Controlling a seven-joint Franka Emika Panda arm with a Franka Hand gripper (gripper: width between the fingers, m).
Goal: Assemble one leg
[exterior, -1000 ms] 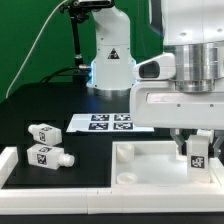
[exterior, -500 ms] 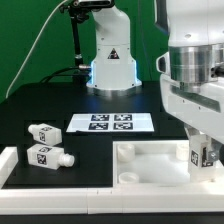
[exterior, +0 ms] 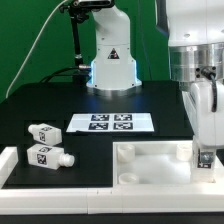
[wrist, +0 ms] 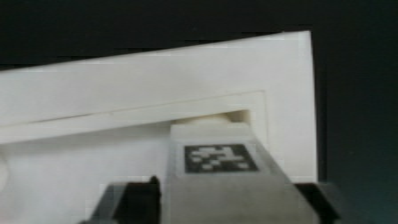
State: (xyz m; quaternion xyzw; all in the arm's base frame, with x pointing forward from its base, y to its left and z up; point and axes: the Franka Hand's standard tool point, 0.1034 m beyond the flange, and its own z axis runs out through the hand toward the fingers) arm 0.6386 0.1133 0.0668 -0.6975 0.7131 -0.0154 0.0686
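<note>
My gripper [exterior: 206, 148] is shut on one leg [exterior: 206, 158], a small white peg, at the exterior view's right. It holds the leg upright over the near right corner of the large white tray-like panel [exterior: 150, 160]. In the wrist view the leg [wrist: 222, 160] shows its black-and-white tag between my dark fingers [wrist: 134, 203], with its narrower end at the panel's [wrist: 107, 100] inner corner. I cannot tell whether the leg touches the panel. Two more legs [exterior: 43, 133] [exterior: 47, 156] lie on the black table at the exterior view's left.
The marker board [exterior: 110, 123] lies flat behind the panel, in front of the robot's white base [exterior: 110, 60]. A low white rim [exterior: 10, 165] runs along the table's front left edge. A cable hangs at the back left.
The gripper has turned with the leg in it. The leg's tag still faces the exterior camera. The two loose legs have not moved.
</note>
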